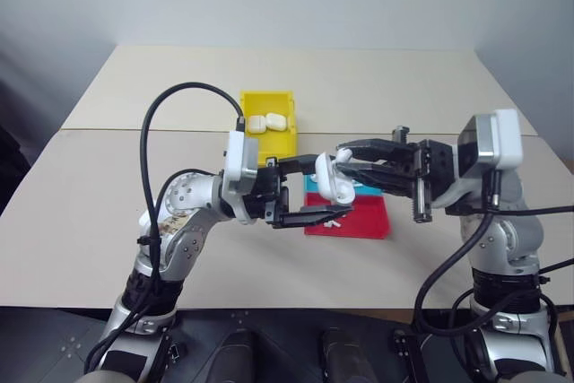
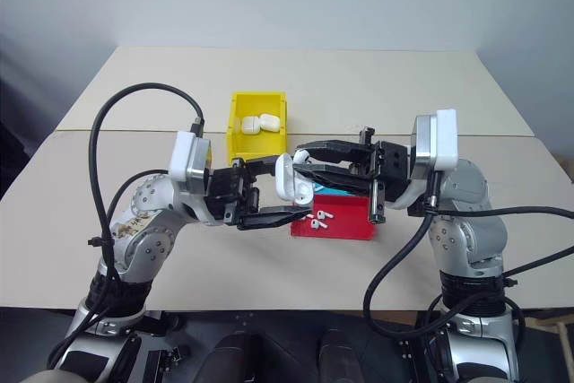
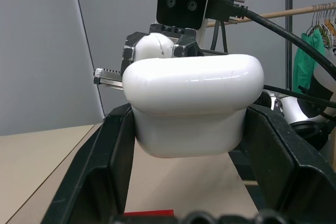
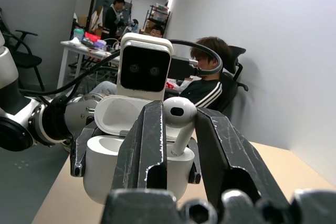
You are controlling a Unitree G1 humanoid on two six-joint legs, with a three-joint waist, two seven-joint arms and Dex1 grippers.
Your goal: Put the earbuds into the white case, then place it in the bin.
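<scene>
Earbud meets open case above the bench

Held up over the red-and-blue tray, where more earbuds lie loose, the left claw is clamped on the white case, lid up; the right claw pinches one earbud at the case's mouth. Both look light, glossy and slippery: take the case by its flat sides, the earbud just under its head. Beyond sits the yellow bin with two cases.

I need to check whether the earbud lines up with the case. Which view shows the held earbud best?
The right wrist view: the earbud sits pinched between the right gripper fingers, stem toward the open white case. The eye views show it tiny; the left wrist view, partly hidden.
</scene>
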